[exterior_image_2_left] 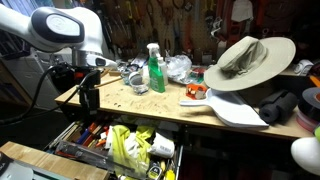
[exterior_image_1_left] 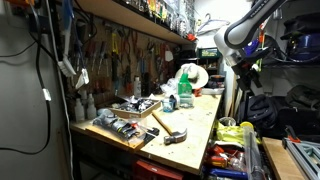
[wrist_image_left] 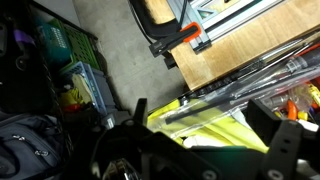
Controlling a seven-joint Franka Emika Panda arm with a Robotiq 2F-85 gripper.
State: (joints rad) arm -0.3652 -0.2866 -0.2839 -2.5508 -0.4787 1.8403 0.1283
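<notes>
My gripper [exterior_image_2_left: 88, 100] hangs off the end of the wooden workbench [exterior_image_2_left: 150, 103], above an open drawer [exterior_image_2_left: 95, 150] full of tools. It also shows in an exterior view [exterior_image_1_left: 239, 82]. In the wrist view the two dark fingers [wrist_image_left: 213, 135] are wide apart with nothing between them. Right below them lies loose yellow-green cloth partly under a clear plastic package, also seen in both exterior views [exterior_image_2_left: 128, 148] [exterior_image_1_left: 230, 132]. The gripper touches nothing.
On the bench stand a green spray bottle [exterior_image_2_left: 154, 70], a wide-brimmed hat [exterior_image_2_left: 248, 62], a white dustpan [exterior_image_2_left: 235, 110], a hammer [exterior_image_1_left: 168, 128] and trays of tools [exterior_image_1_left: 125, 127]. The wrist view shows an orange-handled clamp [wrist_image_left: 186, 35] and bins [wrist_image_left: 85, 85] on the floor.
</notes>
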